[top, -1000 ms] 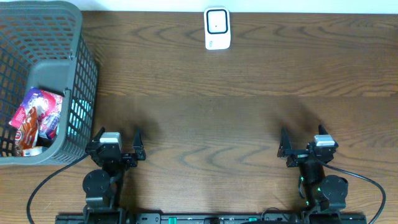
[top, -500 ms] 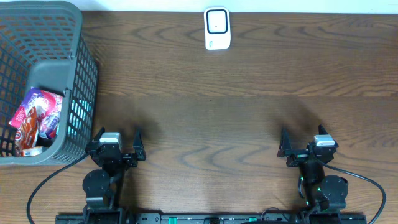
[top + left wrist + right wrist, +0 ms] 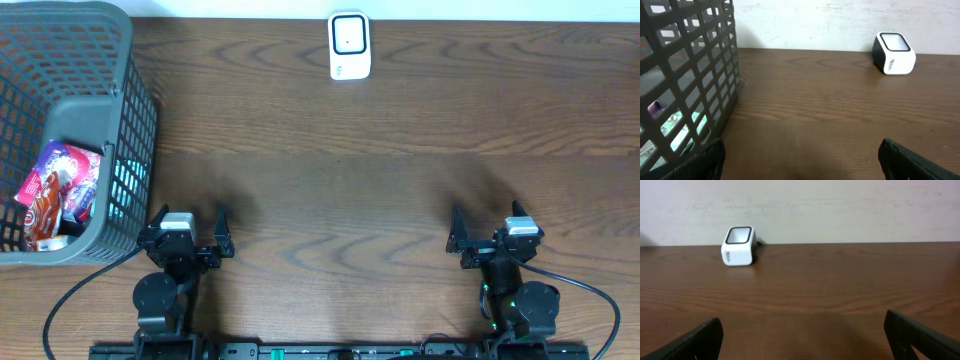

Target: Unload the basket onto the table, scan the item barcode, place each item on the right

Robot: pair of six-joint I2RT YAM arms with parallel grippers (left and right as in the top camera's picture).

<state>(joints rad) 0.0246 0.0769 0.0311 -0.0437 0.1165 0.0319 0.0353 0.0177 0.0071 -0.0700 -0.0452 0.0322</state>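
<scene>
Overhead, white scanner (image 3: 349, 45) at far edge of counter (image 3: 350, 170), snack packs (image 3: 55, 190) in grey basket (image 3: 122, 95) at left edge, left arm (image 3: 165, 272) and right arm (image 3: 518, 285) with jaws wide.

— Where is the barcode scanner (image 3: 349, 45)?
— On the table (image 3: 400, 170), at the far edge, about midway across.
— And the basket (image 3: 132, 110)?
— At the left, running from the far corner toward the near side. Snack packets (image 3: 58, 190) lie in its near end.
— Along the near edge?
— The left gripper (image 3: 190, 220) sits just right of the basket's near corner; the right gripper (image 3: 487, 225) sits near right, well apart from the scanner.
</scene>
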